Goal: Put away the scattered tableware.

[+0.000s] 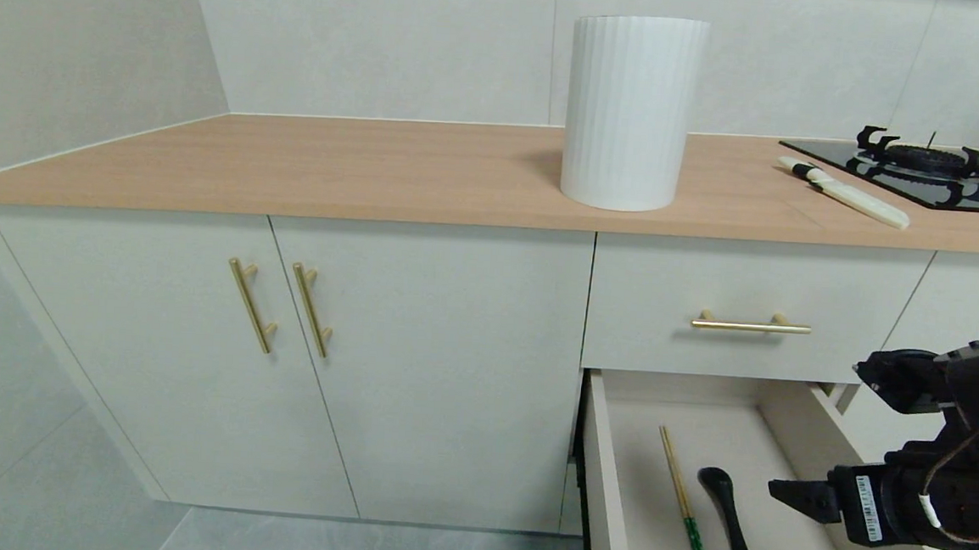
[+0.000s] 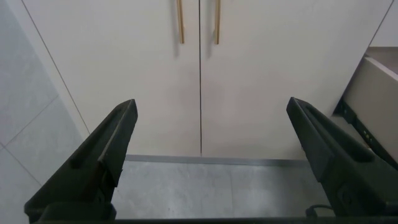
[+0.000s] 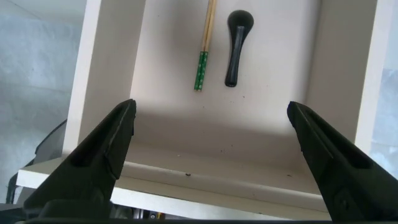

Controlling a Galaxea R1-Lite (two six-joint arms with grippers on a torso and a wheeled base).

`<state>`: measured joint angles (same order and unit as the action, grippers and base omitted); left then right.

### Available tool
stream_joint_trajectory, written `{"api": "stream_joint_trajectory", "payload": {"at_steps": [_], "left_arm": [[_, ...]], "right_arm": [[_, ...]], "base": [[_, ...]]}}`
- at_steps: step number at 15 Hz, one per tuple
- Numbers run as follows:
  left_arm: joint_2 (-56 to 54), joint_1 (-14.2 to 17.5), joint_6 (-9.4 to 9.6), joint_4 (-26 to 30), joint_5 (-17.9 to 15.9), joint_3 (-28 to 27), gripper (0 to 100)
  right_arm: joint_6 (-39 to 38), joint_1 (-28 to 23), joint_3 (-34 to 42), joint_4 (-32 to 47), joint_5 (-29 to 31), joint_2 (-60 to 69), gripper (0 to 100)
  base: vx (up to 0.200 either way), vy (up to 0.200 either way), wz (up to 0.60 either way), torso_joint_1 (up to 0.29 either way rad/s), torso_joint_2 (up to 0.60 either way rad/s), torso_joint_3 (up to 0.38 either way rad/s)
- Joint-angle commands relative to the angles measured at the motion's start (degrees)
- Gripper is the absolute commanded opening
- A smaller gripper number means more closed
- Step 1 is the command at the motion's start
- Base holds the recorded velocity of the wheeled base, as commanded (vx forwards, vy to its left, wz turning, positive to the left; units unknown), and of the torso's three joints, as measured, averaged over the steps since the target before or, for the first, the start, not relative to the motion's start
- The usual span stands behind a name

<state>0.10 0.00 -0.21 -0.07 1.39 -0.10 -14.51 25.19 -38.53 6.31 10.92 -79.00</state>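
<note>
Wooden countertop (image 1: 334,168), white canister (image 1: 629,113), knife (image 1: 847,193), cream cabinets (image 1: 432,374), tiled floor (image 1: 18,484)

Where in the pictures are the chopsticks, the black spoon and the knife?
chopsticks (image 1: 683,500): head view, middle of the sticks.
black spoon (image 1: 726,511): head view, upper part of its handle.
knife (image 1: 845,193): head view, middle of its pale body.

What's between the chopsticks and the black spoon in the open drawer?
Nothing: just a bare strip of drawer floor separates the chopsticks from the black spoon. Head and right wrist views both show it.
</note>
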Motion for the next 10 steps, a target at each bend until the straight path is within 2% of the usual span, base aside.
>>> {"api": "stream_joint_trajectory", "payload": {"at_steps": [1, 8, 10], "left_arm": [[0.0, 0.0, -0.06, 0.0, 0.0, 0.0, 100], [0.0, 0.0, 0.03, 0.0, 0.0, 0.0, 100], [0.0, 0.0, 0.03, 0.0, 0.0, 0.0, 100]], "right_arm": [[0.5, 0.0, 0.1, 0.0, 0.0, 0.2, 100], [1.1, 0.0, 0.9, 0.0, -0.2, 0.0, 100], [1.1, 0.0, 1.0, 0.0, -0.3, 0.0, 100]], "base": [[0.000, 0.000, 0.00, 0.000, 0.00, 0.000], [0.000, 0.000, 0.00, 0.000, 0.00, 0.000], [-0.200, 0.000, 0.00, 0.005, 0.00, 0.005]]}}
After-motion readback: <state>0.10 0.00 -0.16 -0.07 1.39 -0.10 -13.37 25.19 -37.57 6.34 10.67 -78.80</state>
